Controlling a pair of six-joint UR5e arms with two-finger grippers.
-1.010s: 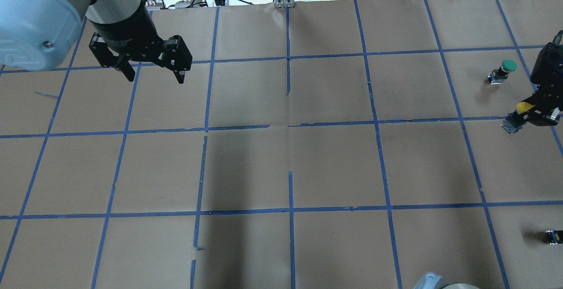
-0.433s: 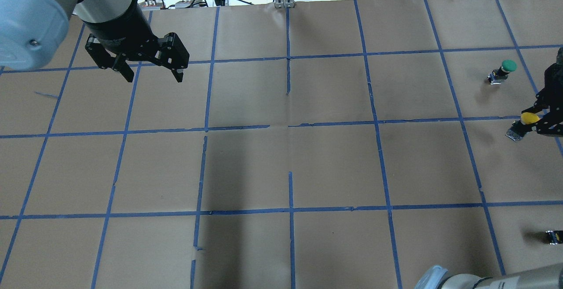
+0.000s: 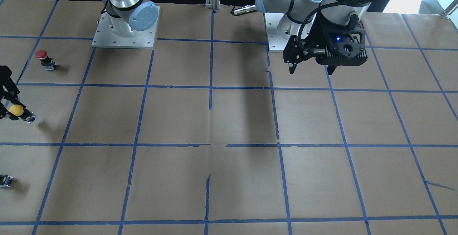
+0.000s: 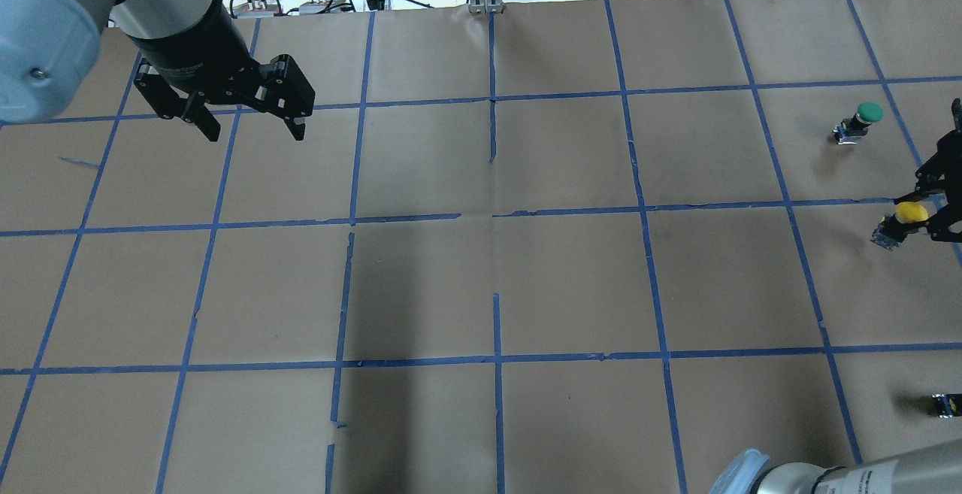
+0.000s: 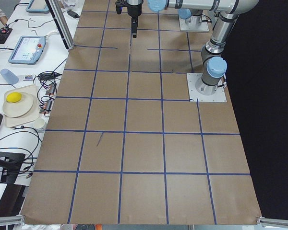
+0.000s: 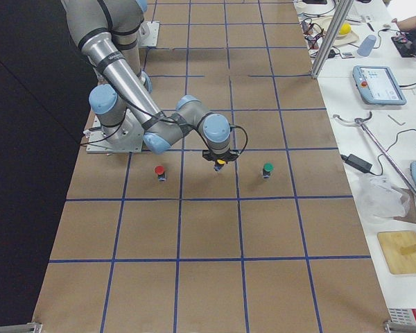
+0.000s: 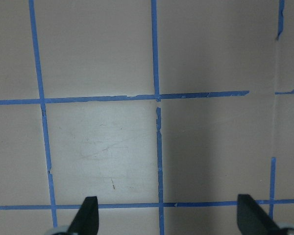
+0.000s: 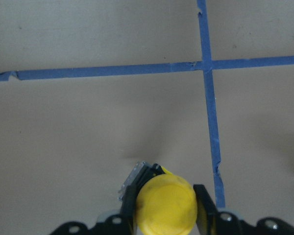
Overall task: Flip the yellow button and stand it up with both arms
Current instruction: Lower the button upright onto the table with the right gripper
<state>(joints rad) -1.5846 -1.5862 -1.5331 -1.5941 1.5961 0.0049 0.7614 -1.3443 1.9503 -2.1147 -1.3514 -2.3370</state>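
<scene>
The yellow button (image 4: 911, 212) is gripped by its round cap between the fingers of my right gripper (image 4: 915, 216) at the table's right edge. It is tilted, with its black body and metal contacts pointing down and away, and it hangs a little above the paper. It also shows in the front view (image 3: 15, 110), the right side view (image 6: 220, 164) and the right wrist view (image 8: 166, 205). My left gripper (image 4: 255, 131) is open and empty, high over the far left of the table, also in the front view (image 3: 310, 71) and in its wrist view (image 7: 167, 215).
A green-capped button (image 4: 864, 114) stands beyond the yellow one. A red-capped button (image 3: 42, 54) stands on the robot's side of it. A small dark body (image 4: 945, 404) sits at the overhead view's right edge. Brown paper with a blue tape grid (image 4: 496, 212) covers the table.
My right gripper has turned and shifted right and toward the robot with the yellow button, whose cap now faces more upward. My left gripper has barely moved.
</scene>
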